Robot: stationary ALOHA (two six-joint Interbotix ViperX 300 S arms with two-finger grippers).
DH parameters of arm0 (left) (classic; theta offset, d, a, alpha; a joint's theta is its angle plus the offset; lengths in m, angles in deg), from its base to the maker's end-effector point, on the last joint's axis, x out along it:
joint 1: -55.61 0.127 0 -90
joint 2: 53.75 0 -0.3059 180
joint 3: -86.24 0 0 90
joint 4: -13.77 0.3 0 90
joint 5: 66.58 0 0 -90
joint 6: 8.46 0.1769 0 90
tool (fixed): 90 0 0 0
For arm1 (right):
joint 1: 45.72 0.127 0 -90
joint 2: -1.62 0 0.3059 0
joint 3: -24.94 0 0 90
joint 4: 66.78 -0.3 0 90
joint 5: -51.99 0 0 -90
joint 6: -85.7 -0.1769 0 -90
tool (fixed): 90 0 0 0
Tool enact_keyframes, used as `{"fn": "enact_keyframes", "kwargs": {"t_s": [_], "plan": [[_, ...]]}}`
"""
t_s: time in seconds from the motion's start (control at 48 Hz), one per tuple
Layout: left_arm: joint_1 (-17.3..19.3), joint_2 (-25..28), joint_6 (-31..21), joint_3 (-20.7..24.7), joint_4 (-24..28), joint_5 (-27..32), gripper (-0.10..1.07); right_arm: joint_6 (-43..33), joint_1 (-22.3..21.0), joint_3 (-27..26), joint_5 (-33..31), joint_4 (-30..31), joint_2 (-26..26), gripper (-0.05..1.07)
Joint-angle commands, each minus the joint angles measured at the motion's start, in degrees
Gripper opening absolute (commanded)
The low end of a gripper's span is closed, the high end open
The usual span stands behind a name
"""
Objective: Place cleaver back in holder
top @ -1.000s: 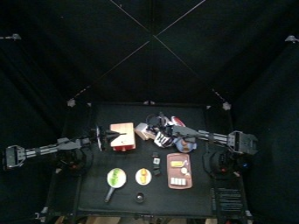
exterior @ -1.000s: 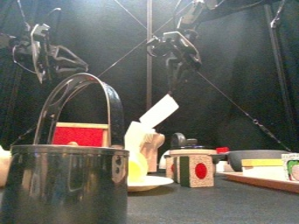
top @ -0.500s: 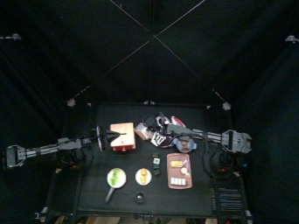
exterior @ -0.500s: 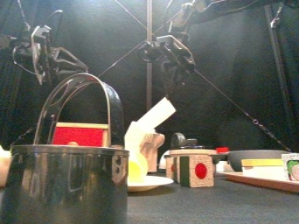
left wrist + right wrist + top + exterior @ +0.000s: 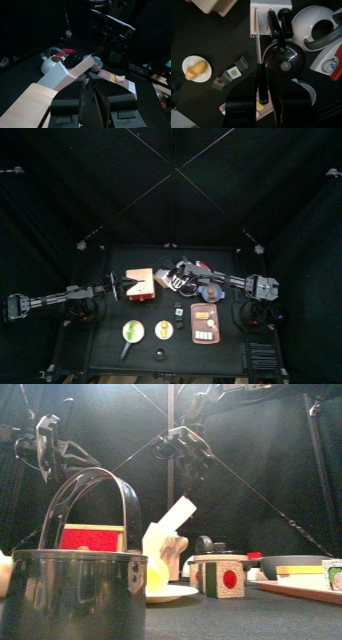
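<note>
Dim, black-curtained scene under apparently overhead light; front view's near pot (image 5: 91, 589) looms softly blurred.

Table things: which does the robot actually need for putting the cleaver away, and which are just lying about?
Needed: holder; cleaver, seen edge-on in the right gripper.
Lying about: kettle; plate; metal pot.

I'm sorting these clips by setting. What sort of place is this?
Likely a robot test pen with kitchen props: black curtains enclose a small black table bearing a tan wooden knife holder, a white plate and a dark metal pot.
</note>
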Motion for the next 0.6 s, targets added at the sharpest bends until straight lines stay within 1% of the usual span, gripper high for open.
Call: {"fn": "enact_keyframes", "kwargs": {"t_s": [0.0, 0.292, 0.583], "plan": [[0.2, 0.1, 0.1, 0.7, 0.0, -0.2, 0.6, 0.2, -0.7, -2.5, -0.2, -0.4, -0.4, 0.52], [0.2, 0.1, 0.1, 0.7, 0.0, -0.1, 0.6, 0.3, -2.4, -4.2, -0.3, -2.2, 1.2, 0.52], [0.1, 0.1, 0.1, 0.7, 0.0, -0.1, 0.6, 0.9, -2.5, -5.4, -0.3, -2.3, 3.0, 0.53]]}}
